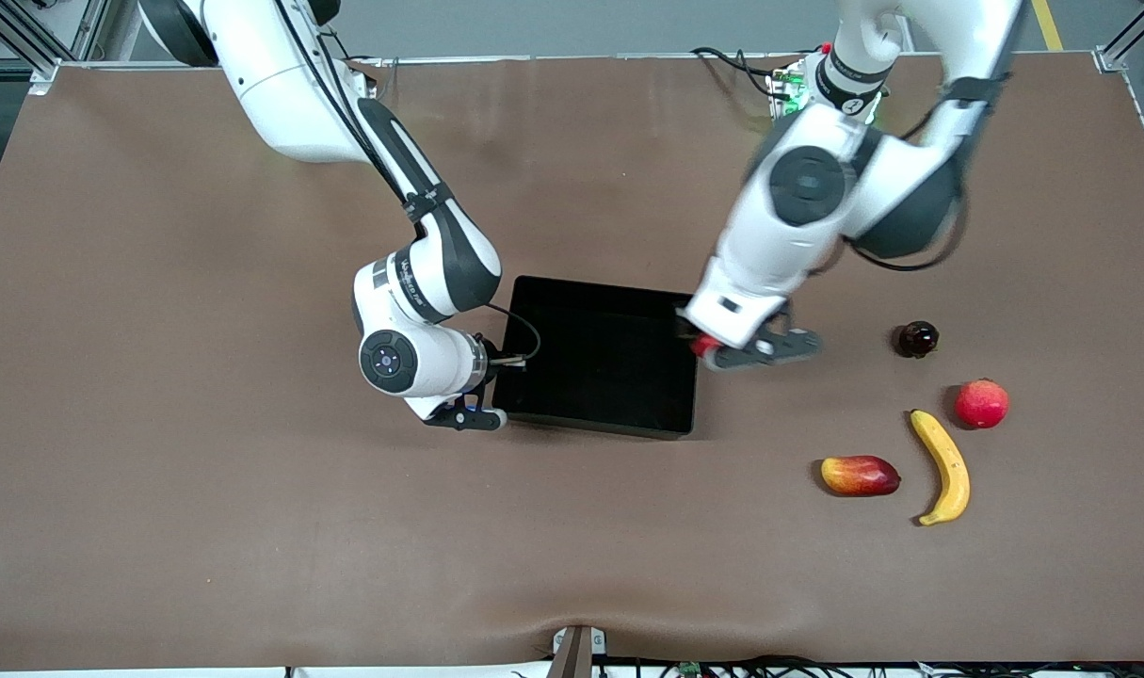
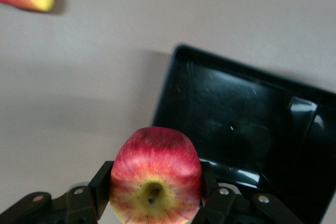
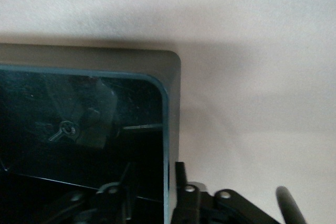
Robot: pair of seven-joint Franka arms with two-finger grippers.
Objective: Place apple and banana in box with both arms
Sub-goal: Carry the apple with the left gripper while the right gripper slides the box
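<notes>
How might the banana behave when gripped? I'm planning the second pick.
The banana lies flat on the table, and its curve probably keeps it from rolling. It is long and narrow, so a grip near one tip may let it swing; mid-length seems safer. Its smooth, glossy skin could slip between the fingers.

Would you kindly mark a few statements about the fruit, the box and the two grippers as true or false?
1. The left gripper is shut on the apple. True.
2. The banana lies in the box. False: it lies on the table, toward the left arm's end.
3. The right gripper is at the box wall on the right arm's end. True.
4. The apple already rests on the box floor. False: it is held in the air at the box's edge.
5. The mango-like fruit lies beside the banana. True.
</notes>
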